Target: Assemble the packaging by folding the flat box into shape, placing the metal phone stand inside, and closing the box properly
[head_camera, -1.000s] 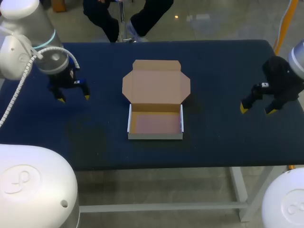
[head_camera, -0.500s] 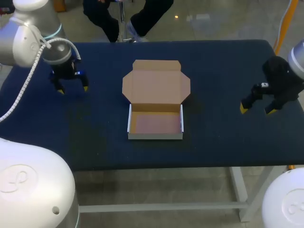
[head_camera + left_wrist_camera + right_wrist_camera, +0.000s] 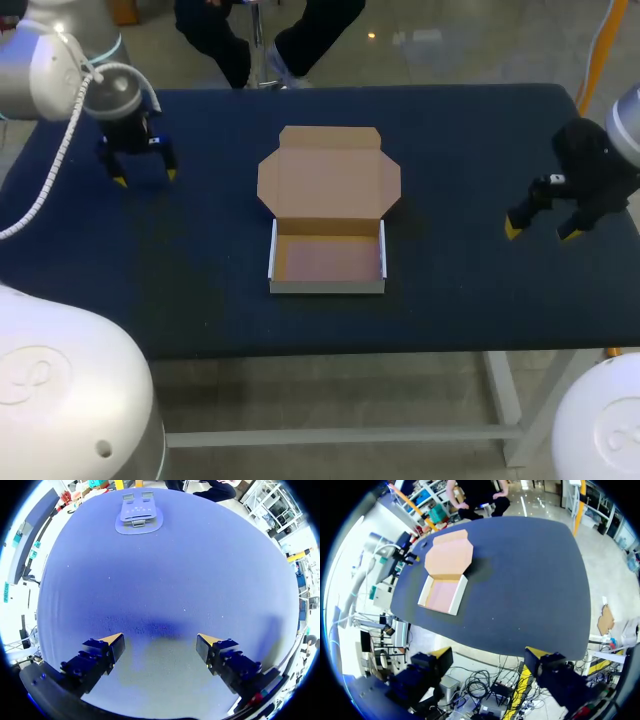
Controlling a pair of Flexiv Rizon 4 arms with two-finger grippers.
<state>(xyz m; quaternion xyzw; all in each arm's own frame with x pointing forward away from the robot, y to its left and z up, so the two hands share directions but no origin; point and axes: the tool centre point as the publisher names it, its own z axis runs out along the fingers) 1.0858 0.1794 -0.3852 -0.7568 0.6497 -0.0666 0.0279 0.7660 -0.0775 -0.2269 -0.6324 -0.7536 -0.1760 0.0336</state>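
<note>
Box (image 3: 328, 258): sits at the middle of the table (image 3: 470, 130) and is folded into a shallow tray with white outer walls. Its brown lid (image 3: 330, 180) is thrown back flat on the far side, still joined along the tray's far wall, with side flaps spread and the tuck flap at the far end. The tray's pale pinkish floor shows bare from wall to wall. The right wrist view shows the same box (image 3: 445, 592), tray and open lid.

Phone stand (image 3: 136, 515): seen clearly only in the left wrist view, and small and dark in the right one, a grey-blue piece lying on the cloth well ahead of the left gripper, close to the table's edge. It is outside the box and well apart from it. In the head view the left arm covers that corner.

Left gripper (image 3: 145, 178): over the far-left part of the table. Its fingers are spread wide, with only cloth between the yellow tips (image 3: 160, 640).

Right gripper (image 3: 541, 233): above the right side of the table, well clear of the box. Its fingers are likewise apart and hold nothing (image 3: 489, 654).
</note>
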